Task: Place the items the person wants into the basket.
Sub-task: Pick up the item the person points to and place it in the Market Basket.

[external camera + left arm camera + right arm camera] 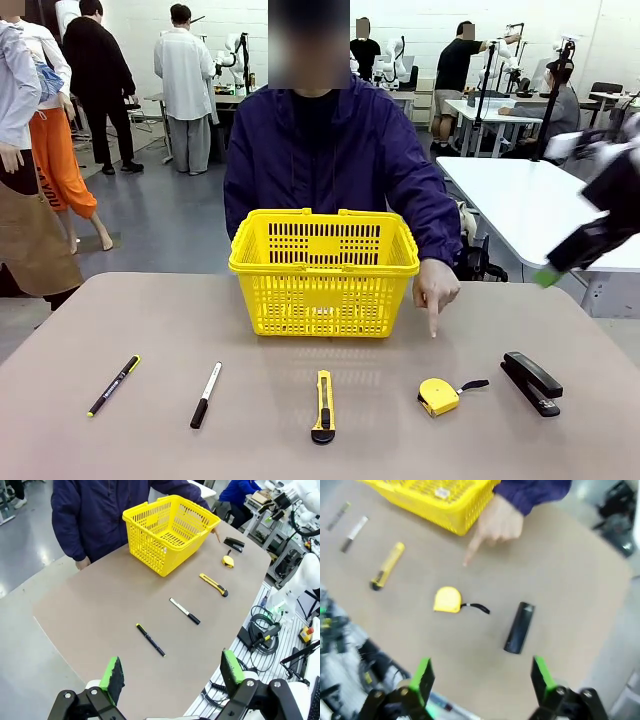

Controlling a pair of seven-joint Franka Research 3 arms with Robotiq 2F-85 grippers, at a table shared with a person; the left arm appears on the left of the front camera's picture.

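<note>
On the table (120, 320), basket (323, 290), tape measure (438, 397) lying outside it

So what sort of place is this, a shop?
Most likely a robotics lab, not a shop: the left gripper hangs open over the table, cables lie beside it, and white work tables stand in the open hall behind.

The tan table (150, 330) carried a yellow basket (323, 300) at far centre; nearer lay, left to right, black pen (113, 385), marker (206, 395), utility knife (324, 405), tape measure (438, 396), stapler (531, 382).
</note>
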